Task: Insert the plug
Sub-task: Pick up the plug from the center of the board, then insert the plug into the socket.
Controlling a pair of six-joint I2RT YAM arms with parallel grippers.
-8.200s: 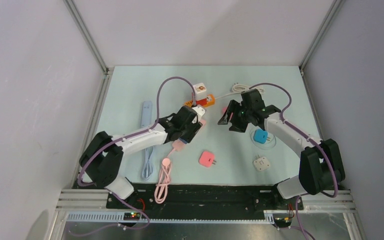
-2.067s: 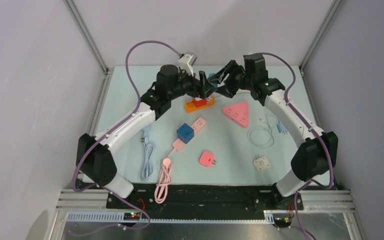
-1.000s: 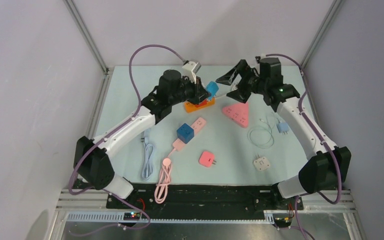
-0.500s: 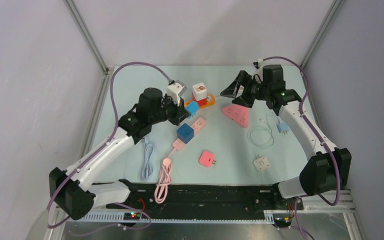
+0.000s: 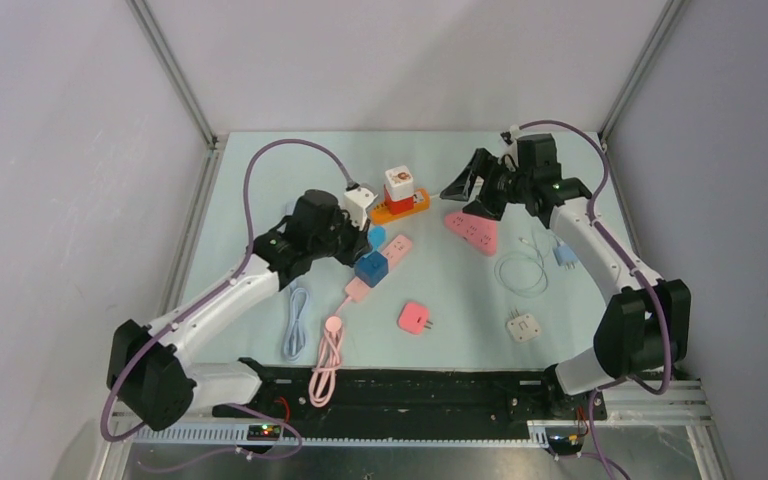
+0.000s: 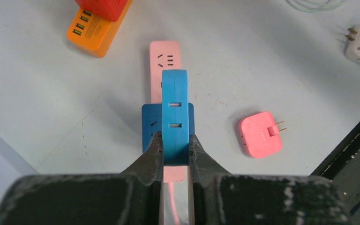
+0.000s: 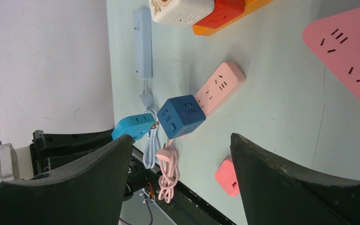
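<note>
Light-blue plug (image 6: pixel 174 117), pinched at its sides by the left gripper (image 6: pixel 174 138), hangs over the dark blue cube socket (image 6: pixel 150 123) and the pink power strip (image 6: pixel 165 56), its long axis lined up with the strip and its prongs pointing toward the cube, while the right gripper (image 7: pixel 182 138) is spread wide and holds nothing.

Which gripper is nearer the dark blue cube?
Left. The left gripper, shut on the light blue plug, hangs beside the dark blue cube; the right gripper is by the pink triangular strip.
</note>
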